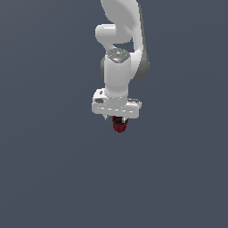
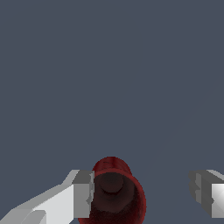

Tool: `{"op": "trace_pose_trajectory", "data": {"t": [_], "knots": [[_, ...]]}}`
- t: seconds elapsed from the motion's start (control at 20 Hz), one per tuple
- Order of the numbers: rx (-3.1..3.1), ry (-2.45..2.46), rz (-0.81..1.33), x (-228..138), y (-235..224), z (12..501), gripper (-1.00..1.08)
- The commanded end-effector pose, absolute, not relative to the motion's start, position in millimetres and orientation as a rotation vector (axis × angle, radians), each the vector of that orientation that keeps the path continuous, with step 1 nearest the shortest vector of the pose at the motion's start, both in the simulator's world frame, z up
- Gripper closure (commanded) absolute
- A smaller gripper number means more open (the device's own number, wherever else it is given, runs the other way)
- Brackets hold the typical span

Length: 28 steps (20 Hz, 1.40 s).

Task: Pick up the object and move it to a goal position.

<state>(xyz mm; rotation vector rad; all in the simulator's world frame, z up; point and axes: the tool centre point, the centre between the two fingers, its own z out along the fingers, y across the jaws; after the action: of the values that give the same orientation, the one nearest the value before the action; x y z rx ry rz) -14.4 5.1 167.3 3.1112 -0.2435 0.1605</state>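
Observation:
The object is a small dark red ribbed pot (image 1: 119, 124) with a dark hollow inside. In the exterior view it sits just under the white hand of my arm. In the wrist view the pot (image 2: 114, 192) lies between the two fingers, its open mouth toward the camera. It is close against one finger (image 2: 83, 194) and well apart from the other finger (image 2: 202, 192). My gripper (image 2: 142, 193) is open, with the jaws spread wider than the pot. In the exterior view the gripper (image 1: 118, 117) is mostly hidden by the hand.
A plain dark grey-blue surface (image 1: 49, 169) fills both views. No other object, container or edge shows. No goal marker shows.

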Motion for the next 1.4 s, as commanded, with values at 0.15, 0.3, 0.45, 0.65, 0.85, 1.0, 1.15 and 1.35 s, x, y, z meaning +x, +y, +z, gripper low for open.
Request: {"op": "trace_pose_trajectory", "data": {"t": [0.15,0.3,0.45,0.65,0.85,1.0,1.15,1.35], "knots": [[3.072,-0.380,0.232,-27.4,3.0,159.7,-0.60],[3.049,-0.447,0.267,-33.8,2.4,155.7,-0.60],[3.027,-0.509,0.298,-39.6,2.0,151.8,-0.60],[2.997,-0.583,0.337,-46.6,1.8,146.9,-0.60],[2.968,-0.650,0.371,-52.8,1.9,142.3,-0.60],[2.946,-0.696,0.394,-57.1,2.0,138.9,-0.60],[2.924,-0.739,0.416,-61.1,2.2,135.7,-0.60],[2.896,-0.794,0.444,-66.1,2.6,131.5,-0.60]]}}
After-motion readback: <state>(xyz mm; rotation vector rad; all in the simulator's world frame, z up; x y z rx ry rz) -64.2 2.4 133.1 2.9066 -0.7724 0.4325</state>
